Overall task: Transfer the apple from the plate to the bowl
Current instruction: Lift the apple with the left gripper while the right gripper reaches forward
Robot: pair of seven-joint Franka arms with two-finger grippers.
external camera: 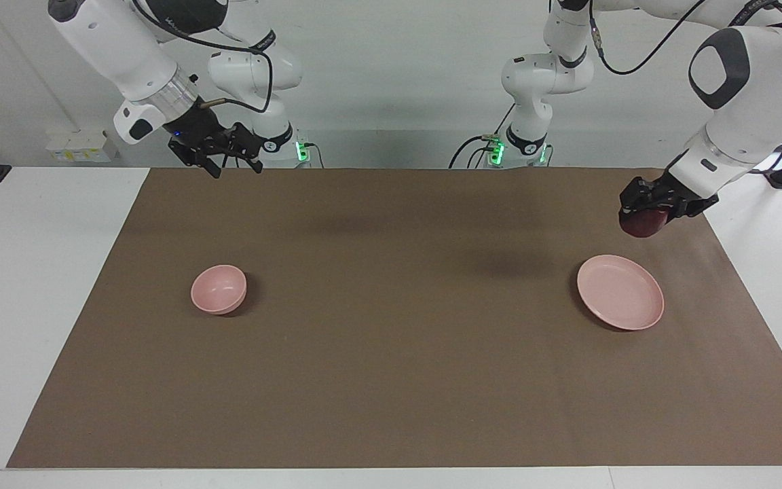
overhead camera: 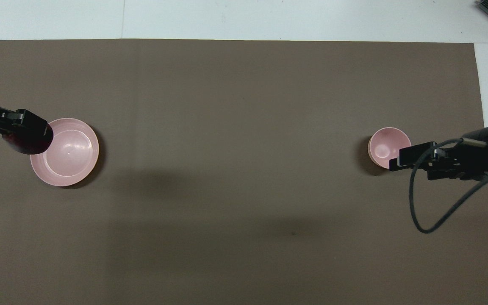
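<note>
My left gripper (external camera: 643, 214) is shut on the dark red apple (external camera: 643, 225) and holds it in the air beside the flat pink plate (external camera: 620, 293), over the plate's edge toward the left arm's end of the table. In the overhead view the apple (overhead camera: 27, 144) covers part of the rim of the plate (overhead camera: 71, 153). The plate is empty. The small deep pink bowl (external camera: 218, 289) stands empty toward the right arm's end. My right gripper (external camera: 235, 170) is open and raised high; in the overhead view it (overhead camera: 400, 161) overlaps the bowl's (overhead camera: 383, 146) edge.
A brown mat (external camera: 391, 339) covers most of the white table. A black cable (overhead camera: 422, 212) hangs in a loop from the right arm's wrist.
</note>
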